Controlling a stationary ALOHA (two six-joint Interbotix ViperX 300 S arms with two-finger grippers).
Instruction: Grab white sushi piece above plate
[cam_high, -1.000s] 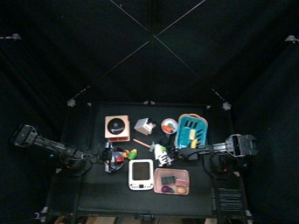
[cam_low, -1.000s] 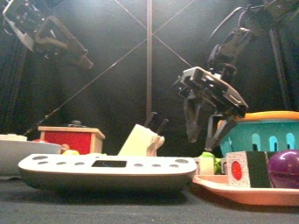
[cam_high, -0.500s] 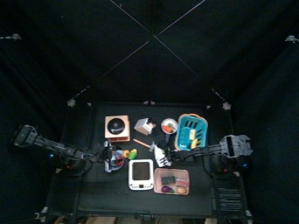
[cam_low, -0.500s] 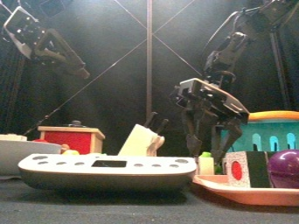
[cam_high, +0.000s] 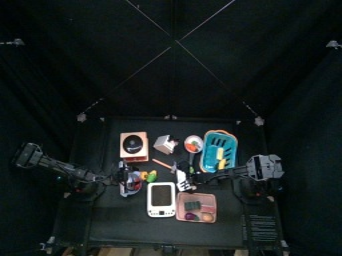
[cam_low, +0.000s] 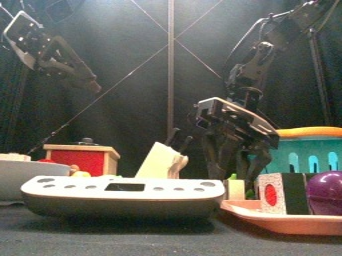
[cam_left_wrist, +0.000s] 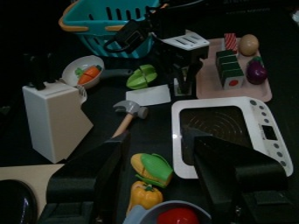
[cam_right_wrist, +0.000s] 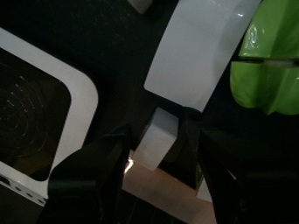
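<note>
Right end effector (cam_low: 230, 158) hangs wide open, one jaw either side of the small white rectangular sushi piece (cam_right_wrist: 173, 140), positioned to close on it. Piece lies beside the pink tray (cam_high: 198, 207), away from the bench's front edge.

the top view looks straight down from high above, the table (cam_high: 94, 215) small mid-frame; the front view sits at table height, close behind the white scale (cam_low: 120, 195). the left wrist view shares that scale, while the right wrist view hangs close above it.
</note>
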